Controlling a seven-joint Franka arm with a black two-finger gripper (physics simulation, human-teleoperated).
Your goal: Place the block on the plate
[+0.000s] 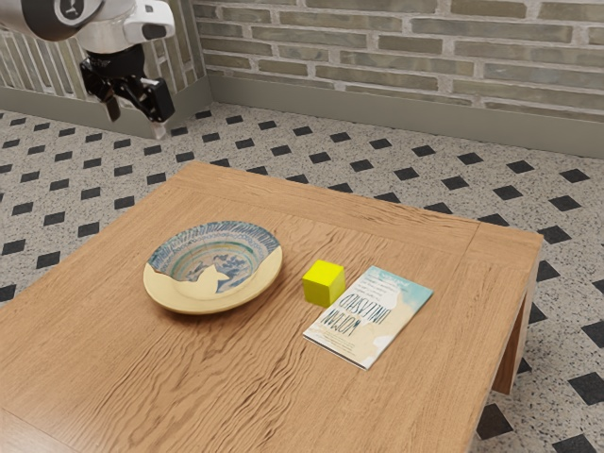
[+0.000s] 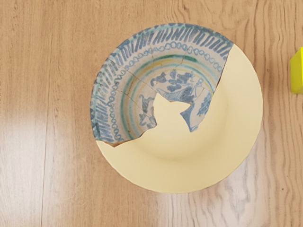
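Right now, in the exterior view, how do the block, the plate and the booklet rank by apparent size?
Largest to smallest:
1. Plate
2. Booklet
3. Yellow block

Arm [image 1: 109,36] raised, fingers [image 1: 155,102] parted and angled downward.

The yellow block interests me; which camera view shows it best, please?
The exterior view: the yellow block appears whole there, between the plate and the booklet. The wrist view cuts it off at the picture's edge, leaving part of it visible.
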